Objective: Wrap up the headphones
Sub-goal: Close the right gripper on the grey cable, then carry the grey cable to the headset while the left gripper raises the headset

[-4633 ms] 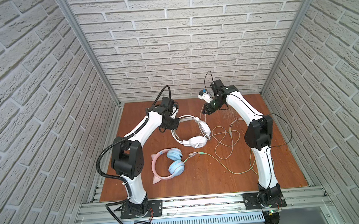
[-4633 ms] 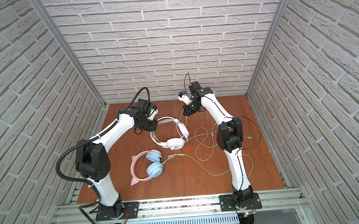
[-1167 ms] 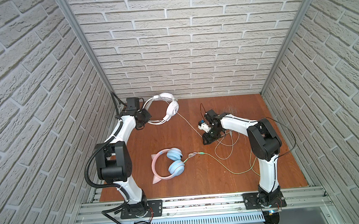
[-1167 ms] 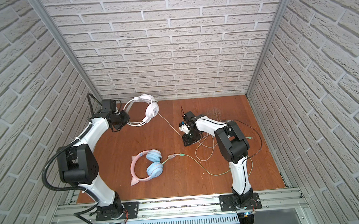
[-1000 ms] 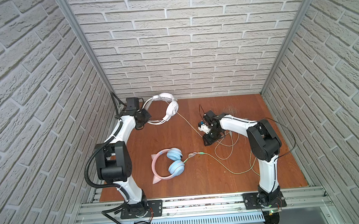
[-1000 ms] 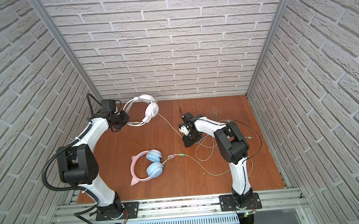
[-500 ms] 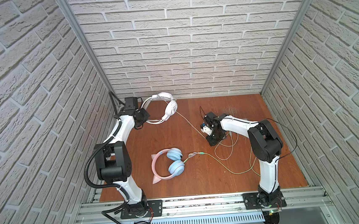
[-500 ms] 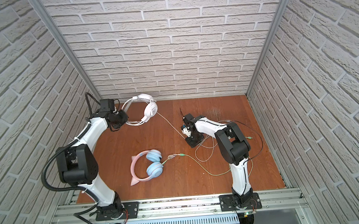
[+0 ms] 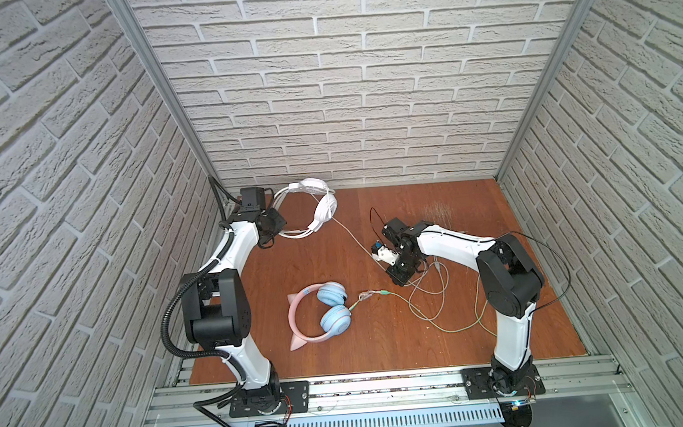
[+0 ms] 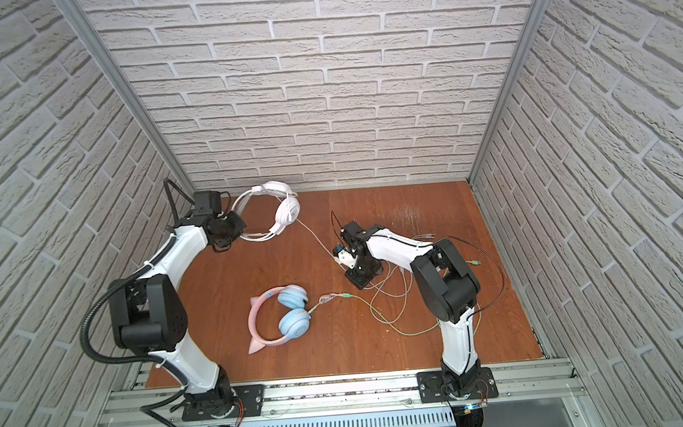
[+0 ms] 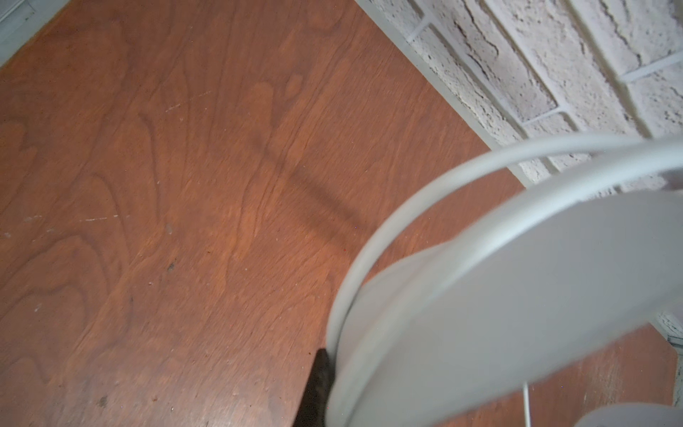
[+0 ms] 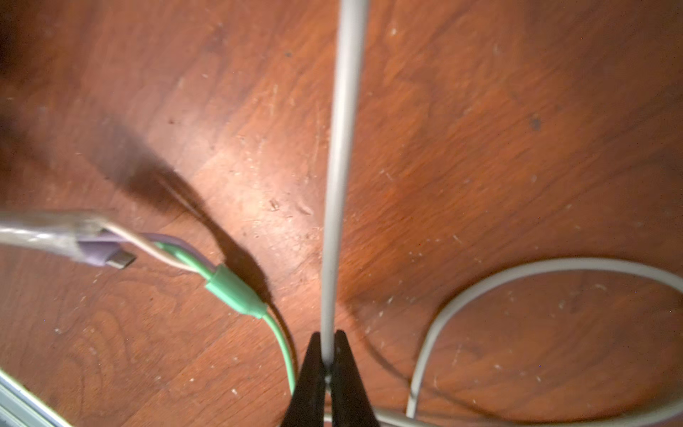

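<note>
The white headphones (image 9: 317, 208) (image 10: 280, 211) hang off the table at the back left. My left gripper (image 9: 275, 229) (image 10: 237, 227) is shut on their headband (image 11: 517, 295); one dark finger (image 11: 318, 384) shows beside it. Their pale cable (image 9: 354, 240) (image 12: 342, 148) runs taut down to my right gripper (image 9: 395, 276) (image 12: 327, 355), which is shut on it just above the table. The pink cat-ear headphones (image 9: 323, 316) (image 10: 283, 316) with blue earcups lie flat at the front left, apart from both grippers. Their greenish cable (image 9: 423, 314) trails right.
Loose loops of pale cable (image 9: 431, 295) lie under and right of my right gripper. A green plug (image 12: 236, 292) and a lilac plug (image 12: 111, 255) lie beside it. Brick walls close three sides; a metal rail (image 9: 386, 386) runs along the front.
My right gripper has closed onto the pale cable and shifted slightly. The left arm keeps the white headphones lifted at the back left, almost still.
</note>
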Controlling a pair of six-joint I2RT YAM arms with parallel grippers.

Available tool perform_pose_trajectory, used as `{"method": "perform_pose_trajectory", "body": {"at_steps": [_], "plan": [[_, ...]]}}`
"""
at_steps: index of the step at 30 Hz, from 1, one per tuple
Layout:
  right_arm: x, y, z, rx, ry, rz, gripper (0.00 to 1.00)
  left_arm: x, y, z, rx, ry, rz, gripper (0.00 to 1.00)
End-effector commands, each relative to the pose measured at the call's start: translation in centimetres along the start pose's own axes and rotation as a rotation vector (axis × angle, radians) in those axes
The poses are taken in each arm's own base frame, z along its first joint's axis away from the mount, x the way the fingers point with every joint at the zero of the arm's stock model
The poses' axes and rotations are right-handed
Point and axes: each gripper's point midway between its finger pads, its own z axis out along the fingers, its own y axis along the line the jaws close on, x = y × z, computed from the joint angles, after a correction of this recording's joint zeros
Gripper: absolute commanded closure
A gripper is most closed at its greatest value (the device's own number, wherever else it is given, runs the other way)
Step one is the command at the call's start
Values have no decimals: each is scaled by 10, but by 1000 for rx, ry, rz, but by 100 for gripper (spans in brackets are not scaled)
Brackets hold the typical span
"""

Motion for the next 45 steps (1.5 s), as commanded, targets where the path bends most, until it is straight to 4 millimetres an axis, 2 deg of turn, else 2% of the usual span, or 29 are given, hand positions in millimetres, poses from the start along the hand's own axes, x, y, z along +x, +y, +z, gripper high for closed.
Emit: {"method": "perform_pose_trajectory", "body": {"at_steps": [1,13,21,31,36,41,45], "plan": [[-12,16,-34,-3,-76,-92,95,-26,-28,-21,90,-131,-17,100],[-10,58,-82,2,-101,-448,95,-10,-73,-3,93,-108,92,100],[-27,88,-117,-89,-241,-626,95,1,-82,1,57,-81,156,100],[-25,107,-146,-151,-293,-760,95,35,-98,14,60,-16,204,100],[-33,105,-151,-123,-315,-768,95,49,-113,21,65,9,249,100],[-40,86,-160,-8,-294,-746,95,62,-125,22,62,31,308,100],[-43,77,-171,6,-252,-717,95,74,-133,26,47,53,364,100]]}}
